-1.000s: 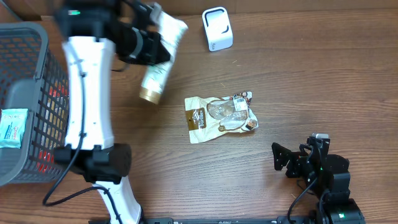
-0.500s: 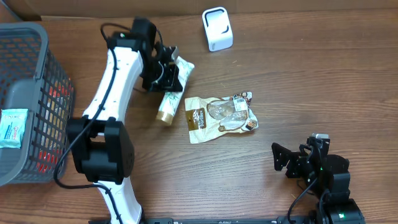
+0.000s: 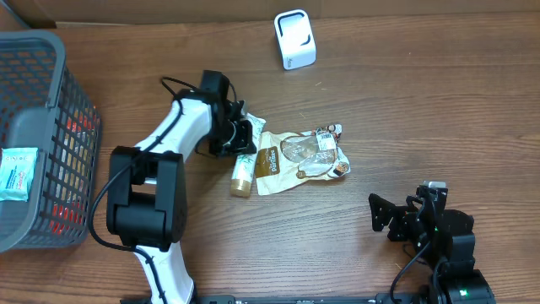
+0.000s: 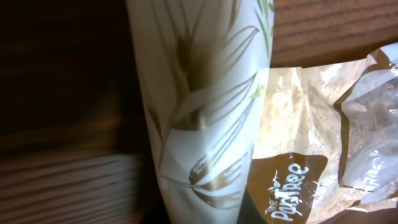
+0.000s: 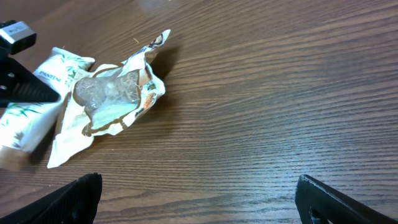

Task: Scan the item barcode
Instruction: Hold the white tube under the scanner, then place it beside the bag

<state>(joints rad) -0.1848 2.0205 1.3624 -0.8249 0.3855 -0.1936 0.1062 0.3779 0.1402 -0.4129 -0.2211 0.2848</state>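
Observation:
My left gripper [image 3: 234,135] is shut on a white tube [image 3: 244,161] printed with gold leaves, holding it near its flat end. The tube's gold cap [image 3: 241,187] points toward the table's front and sits low by the wood. Close up, the tube [image 4: 199,93] fills the left wrist view and its edge overlaps a brown snack pouch [image 4: 298,137]. No barcode shows on the tube in any view. The white scanner [image 3: 294,39] stands at the back of the table. My right gripper [image 5: 199,193] hangs open over bare wood at the front right [image 3: 396,218].
The snack pouch [image 3: 299,159] lies mid-table, right of the tube. A grey wire basket [image 3: 76,169] at the left edge holds a blue-and-white packet [image 3: 18,173] and other items. The right wrist view shows the pouch [image 5: 106,99] and tube [image 5: 25,118] at far left.
My left arm has swung down and right from the back left, bringing the tube from up high to just beside the pouch. The right arm has not moved.

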